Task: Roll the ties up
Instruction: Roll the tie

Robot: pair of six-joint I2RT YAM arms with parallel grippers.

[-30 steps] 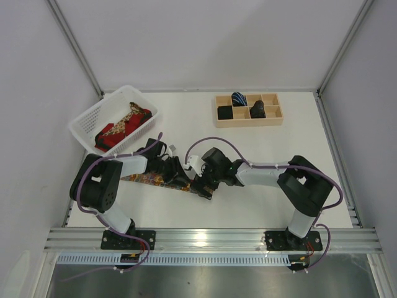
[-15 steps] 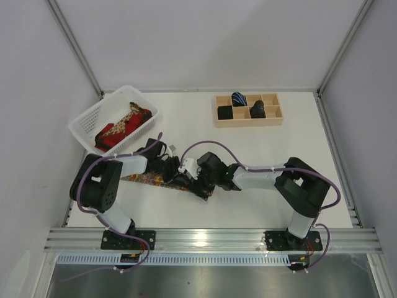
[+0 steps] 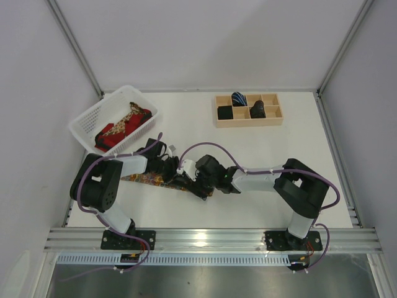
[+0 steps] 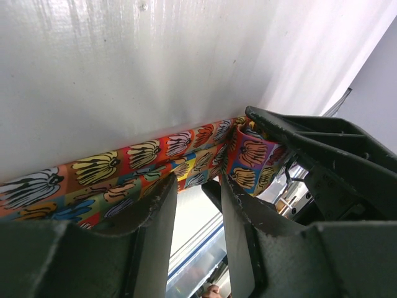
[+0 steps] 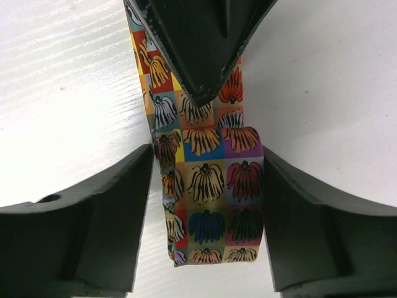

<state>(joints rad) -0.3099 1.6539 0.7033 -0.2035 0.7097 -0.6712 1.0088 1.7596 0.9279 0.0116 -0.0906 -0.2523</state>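
The multicoloured floral tie (image 3: 144, 179) lies flat on the bench (image 3: 205, 133) between the two arms, its right end turned over into a first short fold. The right end effector (image 5: 208, 160) is spread, one finger along each side edge of that fold, touching or just beside the fabric. The left end effector (image 4: 198, 186) has its fingers drawn close with a slim gap, tip down on the strip just behind the fold; I cannot tell whether it nips any cloth. To roll well, I judge the right should turn the fold squarely along the strip, edges aligned, while the left pins the flat part against skidding. Only the overhead view shows the white basket (image 3: 80, 127) of loose ties and the wooden tray (image 3: 248, 123) of rolled ones; both wrist views show the fold's edges
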